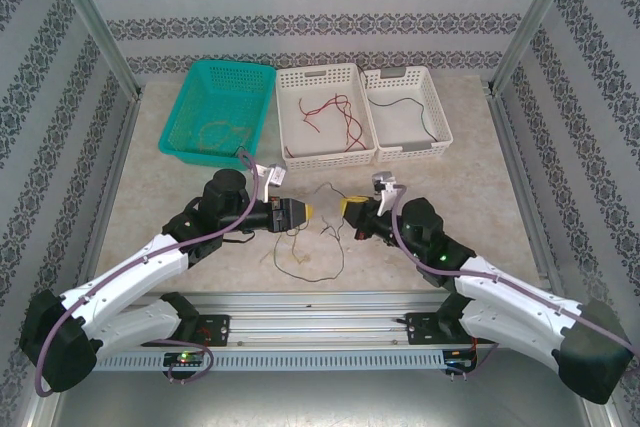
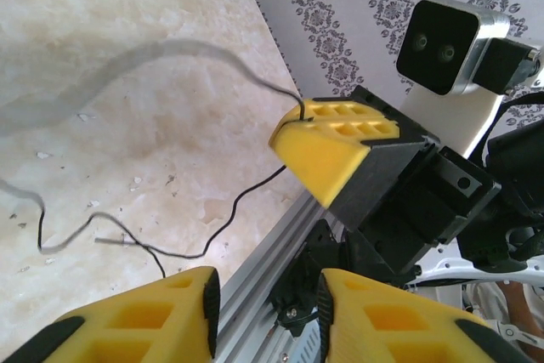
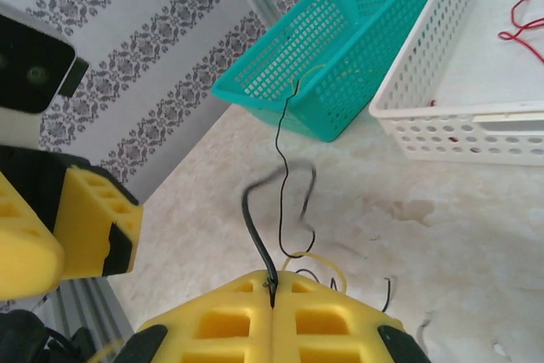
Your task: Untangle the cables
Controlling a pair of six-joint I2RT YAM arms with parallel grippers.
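Your right jaws clamp a black cable [image 3: 259, 244] in front of the white baskets; your left jaws stand parted.

Damask-striped walls [image 1: 320, 7]; beige marble tabletop [image 1: 470, 212]

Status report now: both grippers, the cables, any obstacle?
Left gripper: jaws open, empty. Right gripper: jaws shut on black cable. Tangle on table between the grippers. Baskets beyond, not in the way.

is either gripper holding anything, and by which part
The right gripper pinches the thin black cable between its finger tips; which stretch of the cable cannot be told. The left gripper is open, holding nothing.
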